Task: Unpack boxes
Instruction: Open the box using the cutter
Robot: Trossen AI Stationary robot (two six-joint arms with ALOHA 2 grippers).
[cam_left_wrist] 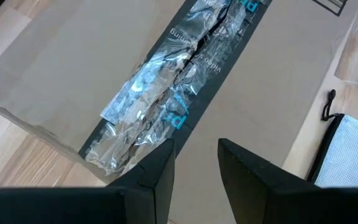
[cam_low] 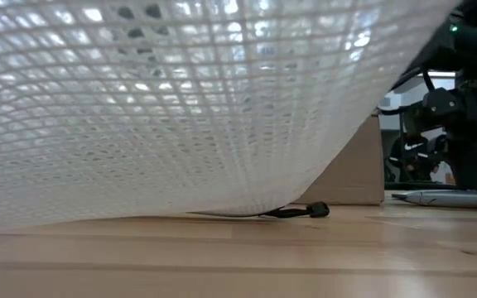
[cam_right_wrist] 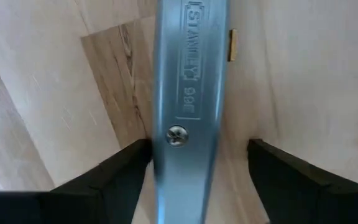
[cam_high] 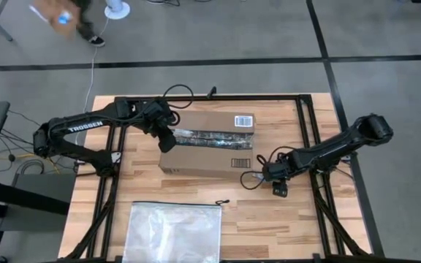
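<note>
One box (cam_high: pixel 209 142), long axis left-right. Left gripper (cam_high: pixel 166 139) over tape (cam_high: pixel 209 137) left end, slightly open, empty. Right gripper (cam_high: pixel 277 174) near right end, open around knife (cam_right_wrist: pixel 188 93).

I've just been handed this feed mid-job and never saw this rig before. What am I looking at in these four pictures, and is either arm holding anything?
Two dark robot arms work at a wooden table. The overhead picture shows everything: a brown cardboard box with its tape strip torn along the seam, and a clear zip bag at the near edge. The table-level picture is mostly blocked by that bag. The other two come from cameras on the wrists. The left gripper hovers open over the box's taped end, holding nothing. The right gripper sits beside the box's right end, its fingers straddling a metal utility knife lying on the table; they stand apart from it, not clamped.
</note>
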